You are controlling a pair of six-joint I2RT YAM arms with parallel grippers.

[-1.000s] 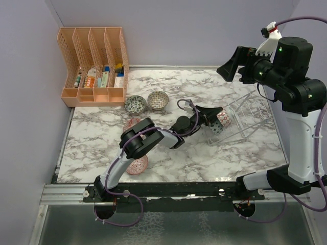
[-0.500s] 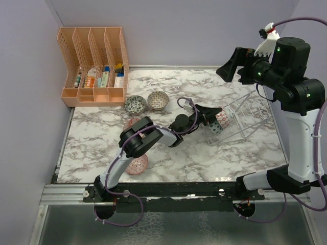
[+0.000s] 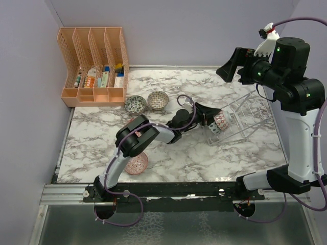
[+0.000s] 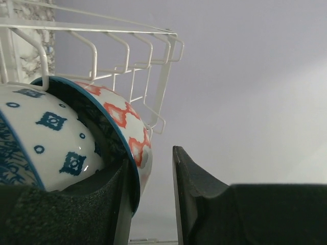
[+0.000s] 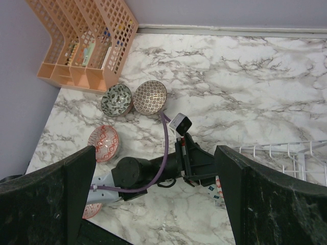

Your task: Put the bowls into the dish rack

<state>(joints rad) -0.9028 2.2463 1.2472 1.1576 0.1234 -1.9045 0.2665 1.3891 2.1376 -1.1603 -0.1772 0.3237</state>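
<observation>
From the near edge, the fixed camera looks down on the grey-veined marble table (image 3: 214, 158). The left wrist camera hugs the white wire dish rack (image 4: 95, 58); the right overlooks both.

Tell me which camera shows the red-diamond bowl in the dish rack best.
Left wrist: the red-diamond bowl sits close up, blue rim and pattern clear, under the dish rack wires. Top external shows it small at the rack's mouth; right wrist shows only a sliver.
</observation>
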